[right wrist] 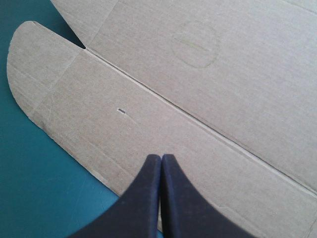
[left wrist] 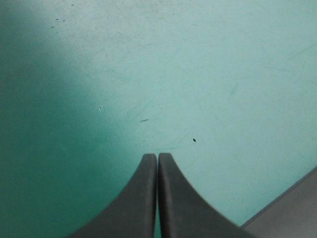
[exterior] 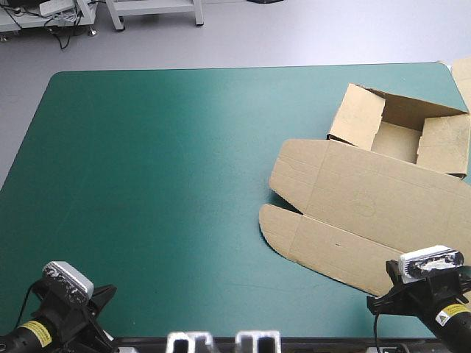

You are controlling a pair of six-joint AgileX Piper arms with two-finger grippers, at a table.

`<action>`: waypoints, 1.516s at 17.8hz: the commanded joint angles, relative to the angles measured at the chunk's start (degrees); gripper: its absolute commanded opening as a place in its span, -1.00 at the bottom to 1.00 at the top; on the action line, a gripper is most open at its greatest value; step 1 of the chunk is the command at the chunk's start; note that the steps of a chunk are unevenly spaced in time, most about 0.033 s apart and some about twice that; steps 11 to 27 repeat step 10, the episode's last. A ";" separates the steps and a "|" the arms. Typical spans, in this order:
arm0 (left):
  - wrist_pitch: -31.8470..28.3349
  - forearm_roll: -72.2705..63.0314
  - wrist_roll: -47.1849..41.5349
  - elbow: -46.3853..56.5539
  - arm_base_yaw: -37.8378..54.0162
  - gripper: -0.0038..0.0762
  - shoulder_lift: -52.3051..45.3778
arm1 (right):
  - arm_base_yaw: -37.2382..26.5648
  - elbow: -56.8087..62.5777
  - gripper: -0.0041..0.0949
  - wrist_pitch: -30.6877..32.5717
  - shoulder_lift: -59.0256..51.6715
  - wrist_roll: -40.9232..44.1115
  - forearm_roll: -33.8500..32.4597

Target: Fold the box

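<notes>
One brown cardboard box point(exterior: 368, 198) lies on the right half of the teal-green tabletop point(exterior: 162, 184), tray walls raised at the far side, lid flat toward the near edge. Of two grippers, the left gripper point(left wrist: 157, 156) hangs over bare tabletop and the right gripper point(right wrist: 161, 156) over the lid, both jaws clenched, empty. One further brown board edge point(exterior: 464, 77) shows at the far right corner.

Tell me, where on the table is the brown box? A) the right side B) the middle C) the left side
A: the box lies on the right half of the teal-green cover, its open tray toward the far right corner.
</notes>
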 commanded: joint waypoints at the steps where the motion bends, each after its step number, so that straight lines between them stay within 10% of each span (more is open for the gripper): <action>1: -3.15 -1.09 -0.75 -1.31 -0.26 -0.92 0.79 | 0.30 -1.37 -0.95 -3.93 0.49 -0.62 0.28; 27: -1.82 -0.99 -3.07 -1.31 -0.26 -0.92 0.79 | 0.30 -1.37 -0.95 -3.93 0.49 -0.62 0.16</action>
